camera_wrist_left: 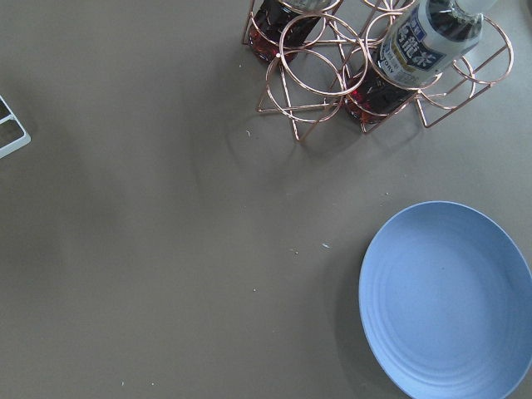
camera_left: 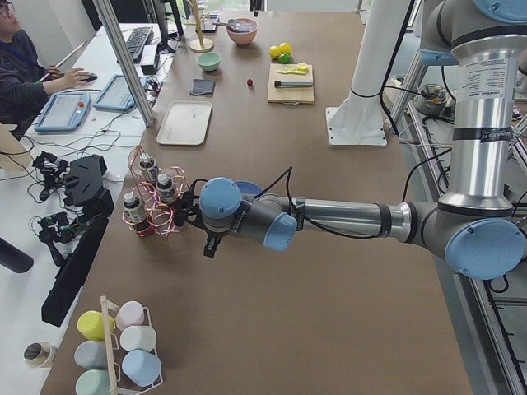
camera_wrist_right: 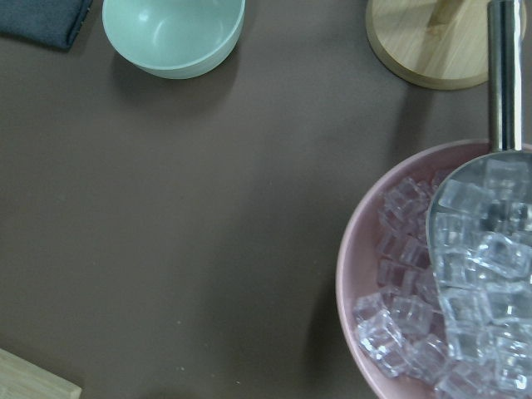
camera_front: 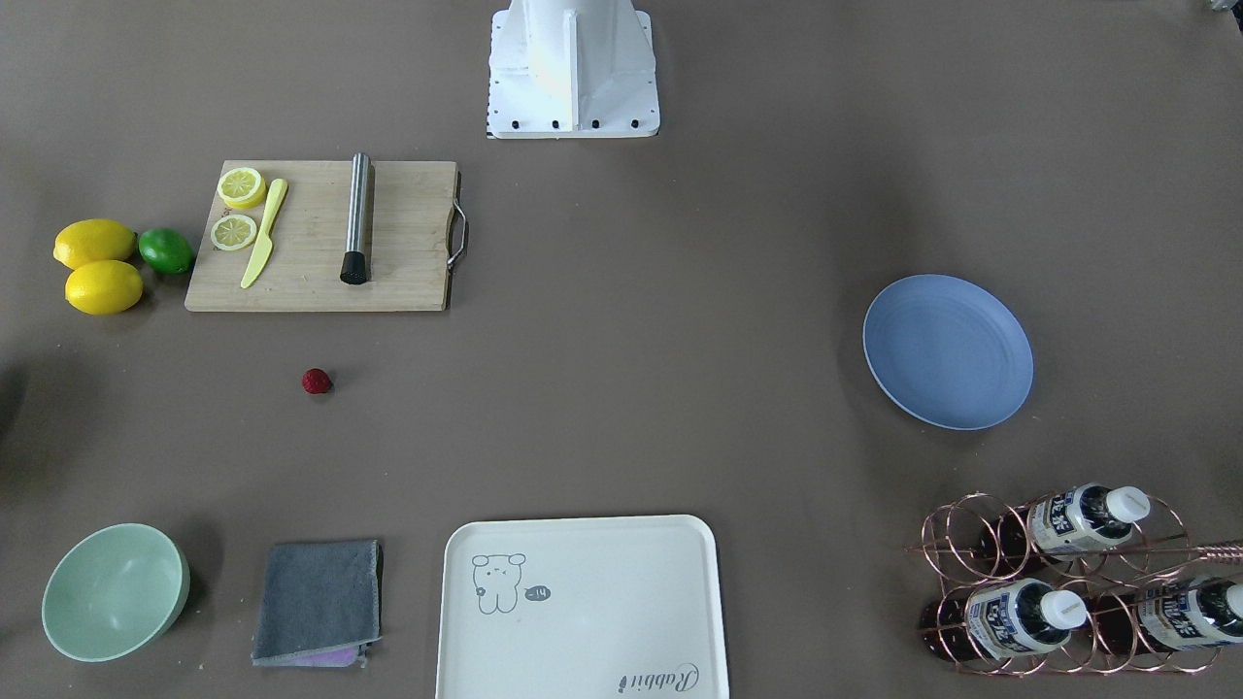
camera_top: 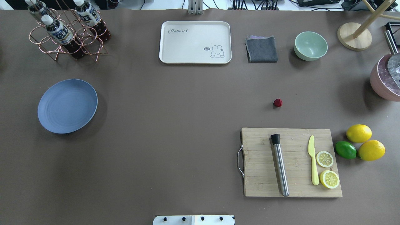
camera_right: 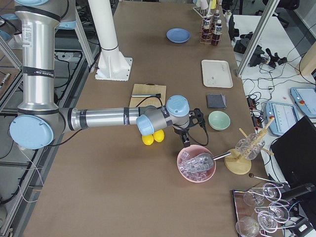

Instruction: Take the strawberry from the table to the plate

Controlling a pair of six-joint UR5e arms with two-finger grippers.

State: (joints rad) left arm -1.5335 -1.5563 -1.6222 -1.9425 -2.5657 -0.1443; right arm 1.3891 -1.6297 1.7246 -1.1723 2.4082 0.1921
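Observation:
The strawberry (camera_top: pixel 277 102), a tiny red berry, lies alone on the grey-brown table (camera_top: pixel 175 125), just beyond the cutting board; it also shows in the front-facing view as the strawberry (camera_front: pixel 316 381). The blue plate (camera_top: pixel 67 106) sits bare on the robot's left side. My left gripper (camera_left: pixel 211 244) hangs above the table beside the plate (camera_wrist_left: pixel 449 299), open. My right gripper (camera_right: pixel 185 140) hovers near the pink ice bowl (camera_right: pixel 196 163), far from the strawberry, also open.
The wooden cutting board (camera_top: pixel 292 162) carries a metal muddler, a yellow knife and lemon slices. Two lemons (camera_top: pixel 358 133) and a lime (camera_top: pixel 345 149) lie beside it. A cream tray (camera_top: pixel 195 42), grey cloth (camera_top: pixel 262 49), mint bowl (camera_top: pixel 310 45) and bottle rack (camera_top: pixel 67 31) line the far edge. A person sits at a desk (camera_left: pixel 25 70).

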